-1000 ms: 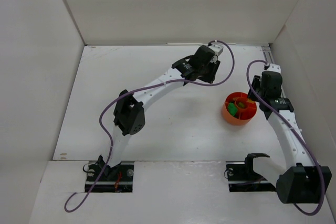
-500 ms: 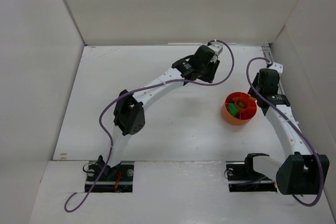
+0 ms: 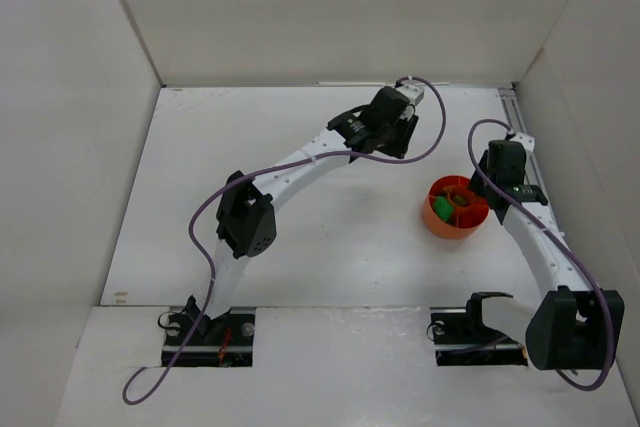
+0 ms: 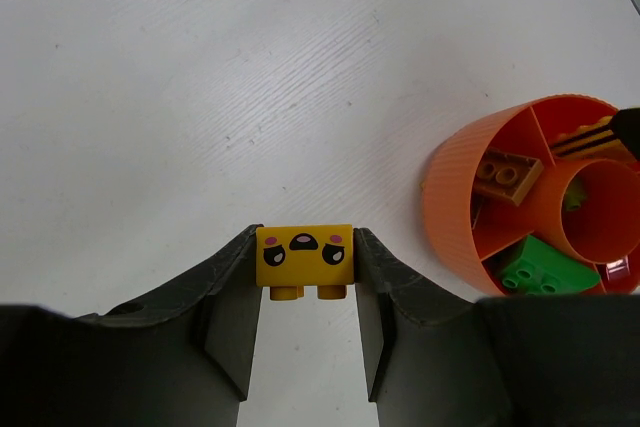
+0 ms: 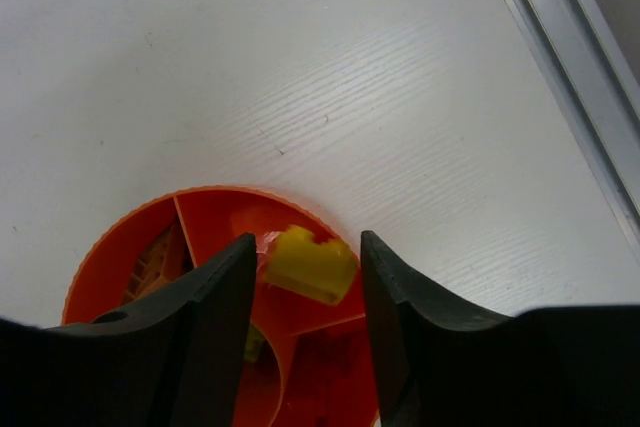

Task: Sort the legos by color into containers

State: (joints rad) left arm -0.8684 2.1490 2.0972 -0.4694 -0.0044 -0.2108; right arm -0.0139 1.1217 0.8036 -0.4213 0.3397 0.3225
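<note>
In the left wrist view my left gripper [image 4: 305,265] is shut on a yellow lego [image 4: 304,255] with a printed face, held above the bare table. The orange-red container [image 4: 450,212] stands to its right, holding a brown brick [image 4: 505,173] and a green brick [image 4: 535,267]. My right gripper [image 5: 305,243] hangs open over the container [image 5: 110,262]. A small yellow lego [image 5: 312,265] lies loose and blurred between its jaws, over a compartment by the rim. From above, the left gripper [image 3: 402,143] is left of and beyond the container [image 3: 440,219], and the right gripper [image 3: 483,185] is at its right rim.
A metal rail [image 5: 575,77] runs along the table's right edge, close to the container. White walls [image 3: 90,147] box in the table on three sides. Purple cables [image 3: 438,127] loop off both arms.
The right jaws have spread and the small yellow lego has come free between them. The right wrist moved slightly down over the container. The left arm has not moved.
</note>
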